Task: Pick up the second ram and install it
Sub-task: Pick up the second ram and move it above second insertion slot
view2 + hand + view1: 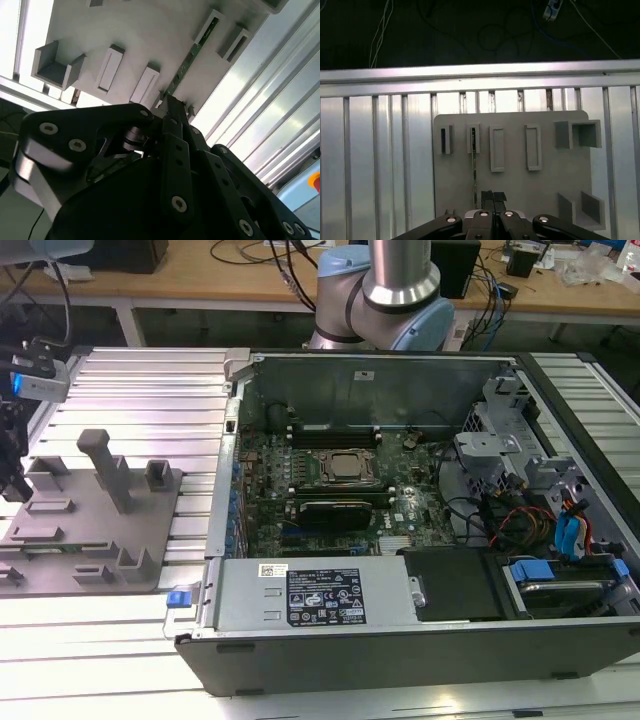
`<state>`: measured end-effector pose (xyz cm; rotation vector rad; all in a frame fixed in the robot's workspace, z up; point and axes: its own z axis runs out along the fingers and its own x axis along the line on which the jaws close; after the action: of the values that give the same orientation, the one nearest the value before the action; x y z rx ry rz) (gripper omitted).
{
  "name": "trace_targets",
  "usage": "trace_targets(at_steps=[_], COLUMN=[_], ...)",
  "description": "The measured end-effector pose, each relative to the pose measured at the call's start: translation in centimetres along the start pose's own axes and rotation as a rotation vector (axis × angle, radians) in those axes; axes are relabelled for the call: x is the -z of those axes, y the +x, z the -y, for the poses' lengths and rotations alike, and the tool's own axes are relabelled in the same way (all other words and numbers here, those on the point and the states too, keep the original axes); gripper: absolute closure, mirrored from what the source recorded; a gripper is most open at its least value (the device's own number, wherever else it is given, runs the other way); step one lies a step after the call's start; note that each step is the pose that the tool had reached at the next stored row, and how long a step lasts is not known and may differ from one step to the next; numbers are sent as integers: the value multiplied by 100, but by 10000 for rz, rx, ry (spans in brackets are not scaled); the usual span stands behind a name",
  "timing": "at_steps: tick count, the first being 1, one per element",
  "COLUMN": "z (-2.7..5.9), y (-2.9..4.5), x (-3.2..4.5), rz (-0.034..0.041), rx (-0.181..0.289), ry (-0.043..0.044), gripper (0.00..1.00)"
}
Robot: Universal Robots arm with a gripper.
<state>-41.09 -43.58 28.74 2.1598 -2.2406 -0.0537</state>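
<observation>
One arm point(400, 290) stands behind the open computer case point(400, 620), whose motherboard point(330, 480) lies exposed. The work itself is well apart from it, over at the grey fixture point(530, 190) on the exterior view's left.

In both wrist views the hand point(493, 194) hangs over that fixture with its fingers drawn together. No gap shows between them and nothing is visibly clamped. The second ram point(474, 175) is in the fixture, standing on its thin edge with its far end in one of the narrow slots. In the second wrist view it runs as a slim green strip point(192, 55) up to the fingertips, just beside them, not between them.

I judge this the pick-up step, with the grasp not yet made. A clean grasp would call for the fingers parted and set square across the stick's thin edge, since a small offset would miss it.

Ribbed aluminium slats form the worktop point(130, 390), bright under the lamps. A second, wooden worktop point(200, 270) behind carries loose cables point(290, 270).
</observation>
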Motion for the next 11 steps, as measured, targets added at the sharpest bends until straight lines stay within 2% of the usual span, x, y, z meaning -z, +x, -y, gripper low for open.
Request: trace_targets(at_steps=[5, 11], z=[0, -34], y=[1, 62], x=[-22, -127], rz=[3, 10], rx=[2, 2], ry=[20, 85], gripper=[92, 92])
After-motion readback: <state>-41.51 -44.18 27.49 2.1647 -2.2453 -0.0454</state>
